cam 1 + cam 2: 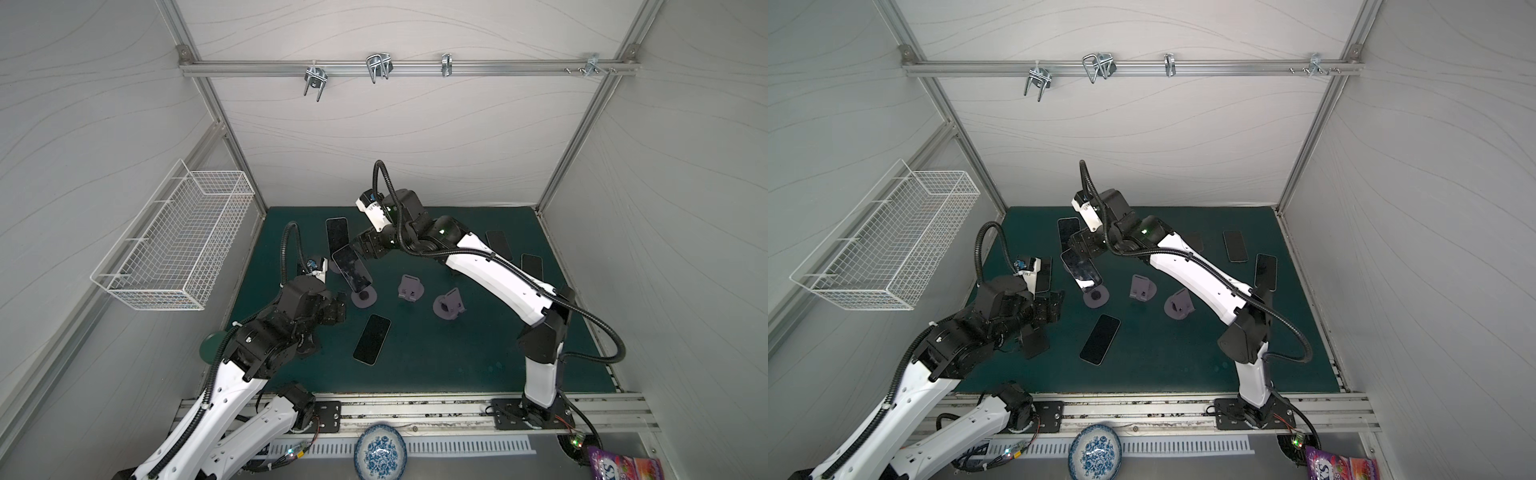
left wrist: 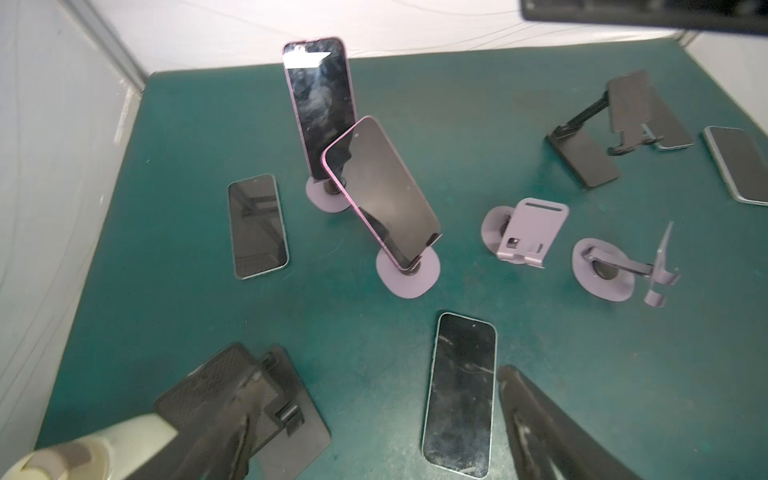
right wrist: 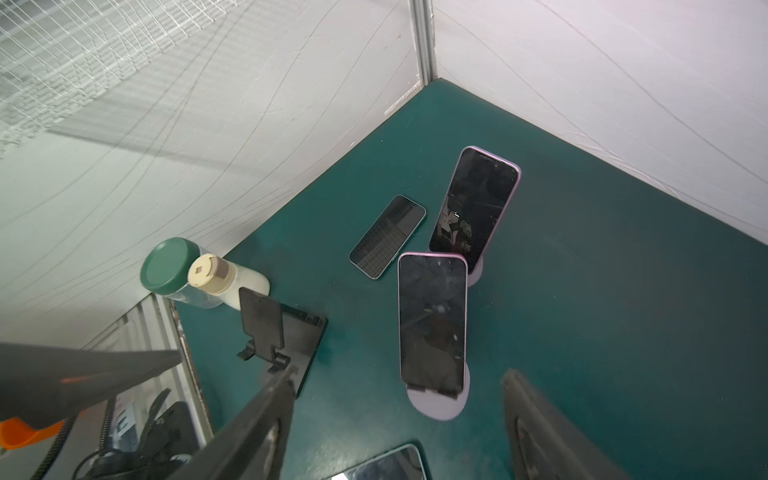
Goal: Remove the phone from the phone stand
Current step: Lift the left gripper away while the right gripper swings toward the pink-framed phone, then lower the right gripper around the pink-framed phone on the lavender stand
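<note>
Right wrist view | right gripper (image 3: 397, 374) open, empty, facing phone (image 3: 432, 320); left gripper (image 2: 378, 374) open too | risk: light stand (image 3: 440, 405) may lift along; neighbouring phone (image 3: 473, 203) may get knocked

The dark teal tabletop (image 1: 457, 361) carries a black-screened phone with a pink-lilac rim (image 1: 351, 270) on a round-based lilac plastic stand (image 1: 365, 298). The folding plastic stand (image 1: 410, 287) just right of it is the same lilac. The flat phone (image 1: 372, 339) nearer the front is black with a pale silver rim. The wire basket (image 1: 178, 245) is white. The ceramic bowl (image 1: 380, 453) has a blue-and-white floral pattern. The wall panels (image 1: 395, 133) are white with thin grey wavy lines.
</note>
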